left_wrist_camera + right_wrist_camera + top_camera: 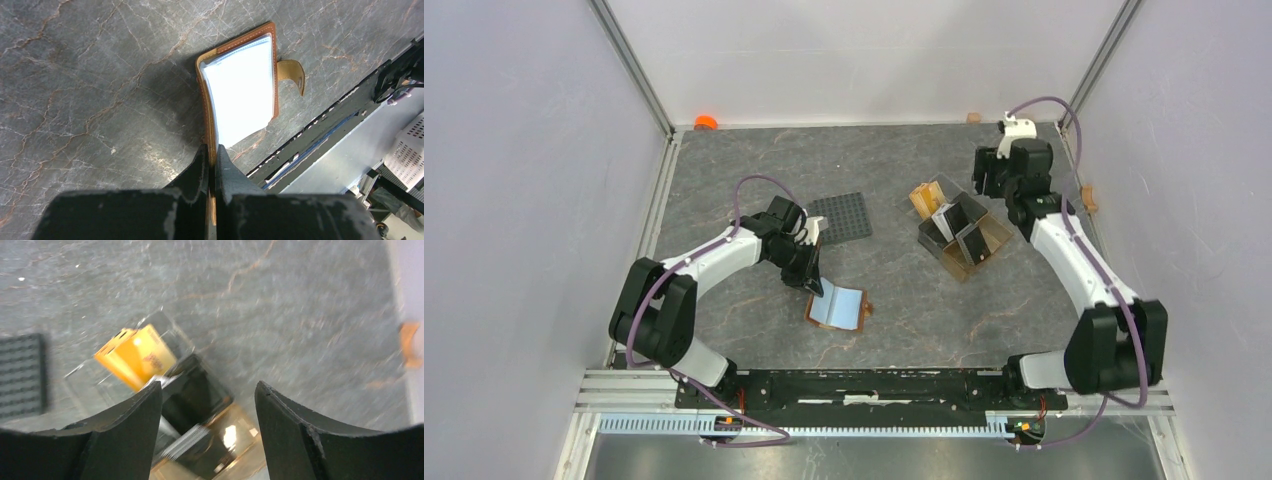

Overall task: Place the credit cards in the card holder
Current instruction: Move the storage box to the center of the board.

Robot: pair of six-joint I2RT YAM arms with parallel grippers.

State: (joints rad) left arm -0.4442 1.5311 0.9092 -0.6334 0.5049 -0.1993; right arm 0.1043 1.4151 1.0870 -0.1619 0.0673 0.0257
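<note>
Credit cards, thin plastic ones in yellow and black, stand in a clear amber box w/ compartments, well apart from the small brown leather card holder, off to its far right. That holder lies open on the grey marble-look table, close to the black rail at the near edge.

L gripper is pinched tight on the holder's far left corner, its jaws pressed together w/ only the leather between them. R gripper hangs over the amber box w/ jaws wide apart and nothing in them.

Task looks barely begun: the holder is open and held, but no card has left the box. A pale blue sheet shows inside the holder; it glares white in the L wrist view, so card or plastic sleeve, can't tell.

Room: lots of bare table btw the holder and the box. A dark grey studded square plate sits just beyond the holder, on its far side. The box stands right of centre on the table, well in from the R wall.
</note>
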